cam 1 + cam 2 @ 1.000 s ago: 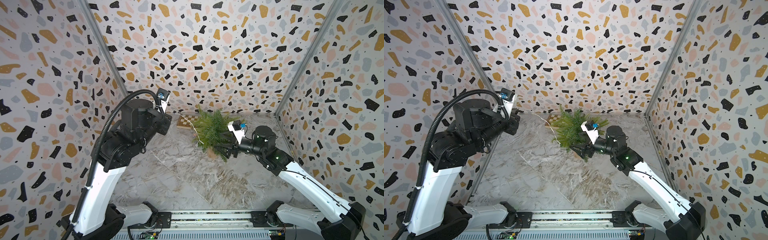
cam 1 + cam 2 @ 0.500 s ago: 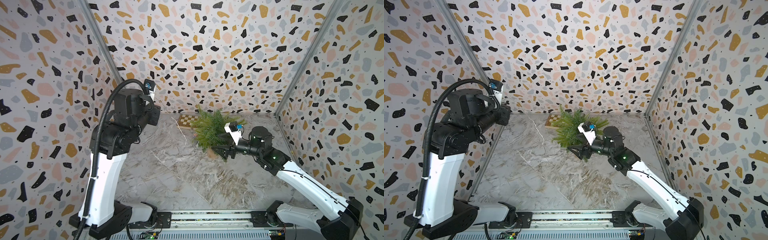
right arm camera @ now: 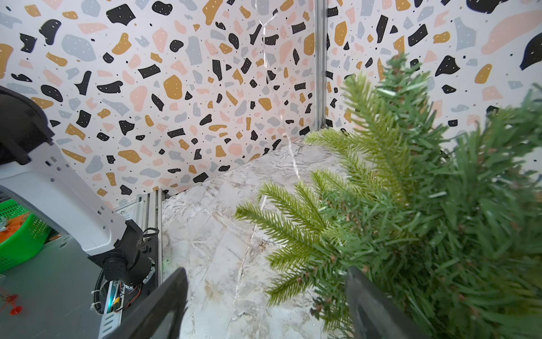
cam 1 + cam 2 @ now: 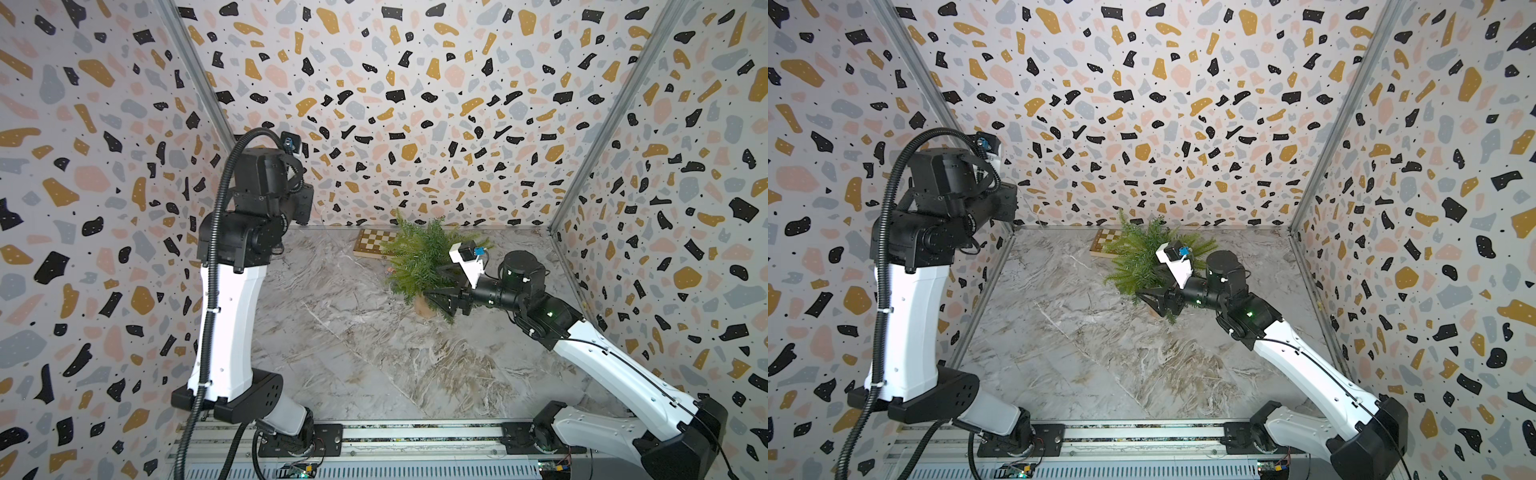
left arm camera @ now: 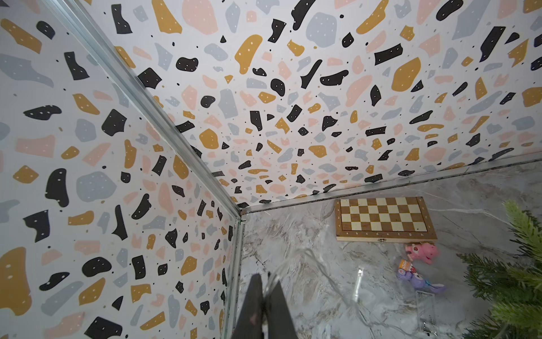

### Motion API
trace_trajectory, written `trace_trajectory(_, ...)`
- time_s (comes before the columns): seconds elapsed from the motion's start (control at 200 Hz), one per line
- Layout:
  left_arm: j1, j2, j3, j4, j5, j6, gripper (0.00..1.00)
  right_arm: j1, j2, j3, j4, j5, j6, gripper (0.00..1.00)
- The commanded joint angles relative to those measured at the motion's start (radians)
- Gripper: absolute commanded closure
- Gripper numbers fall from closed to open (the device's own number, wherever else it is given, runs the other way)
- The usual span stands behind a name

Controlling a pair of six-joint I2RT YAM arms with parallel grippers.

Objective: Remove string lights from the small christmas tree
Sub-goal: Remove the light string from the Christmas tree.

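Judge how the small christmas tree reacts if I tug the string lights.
Likely tips easily: the small christmas tree spreads wide branches over a narrow tan base. The string lights, pinched in the shut left gripper, look thin and floppy, so they may snag needles and drag it. The open right gripper beside the branches could brace it.

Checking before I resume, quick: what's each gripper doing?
Left gripper: shut on the lights.
Right gripper: open, among the tree branches.
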Motion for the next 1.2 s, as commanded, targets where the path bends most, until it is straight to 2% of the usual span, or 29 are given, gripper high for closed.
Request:
trace_trajectory(0.0, 0.009, 0.040, 0.074, 0.020, -0.001, 0.031, 1.00, 0.005, -0.007, 0.048, -0.014, 0.012, -0.017, 0.16)
trace_trajectory(0.27, 0.010, 0.092, 0.068, 0.082, -0.004, 0.064, 1.00, 0.005, 0.003, 0.064, -0.018, 0.023, -0.023, 0.16)
trace_trajectory(0.506, 0.015, 0.180, 0.160, 0.092, 0.014, 0.061, 1.00, 0.004, 0.020, 0.101, -0.040, 0.055, -0.032, 0.16)
trace_trajectory(0.726, 0.021, 0.244, 0.189, 0.147, 0.035, 0.053, 1.00, 0.001, 0.044, 0.155, -0.059, 0.088, -0.039, 0.16)
trace_trajectory(0.851, 0.023, 0.279, 0.221, 0.169, 0.082, 0.038, 1.00, -0.007, 0.070, 0.201, -0.075, 0.099, -0.043, 0.16)
trace_trajectory(1.016, 0.023, 0.315, 0.235, 0.267, 0.162, -0.001, 1.00, -0.104, 0.131, 0.282, -0.070, 0.037, -0.010, 0.15)
trace_trajectory(1.137, 0.021, 0.372, 0.289, 0.313, 0.294, -0.032, 1.00, -0.198, 0.189, 0.360, -0.076, -0.036, 0.011, 0.15)
trace_trajectory(1.192, 0.021, 0.387, 0.281, 0.360, 0.320, -0.060, 1.00, -0.230, 0.213, 0.396, -0.082, -0.051, 0.011, 0.15)
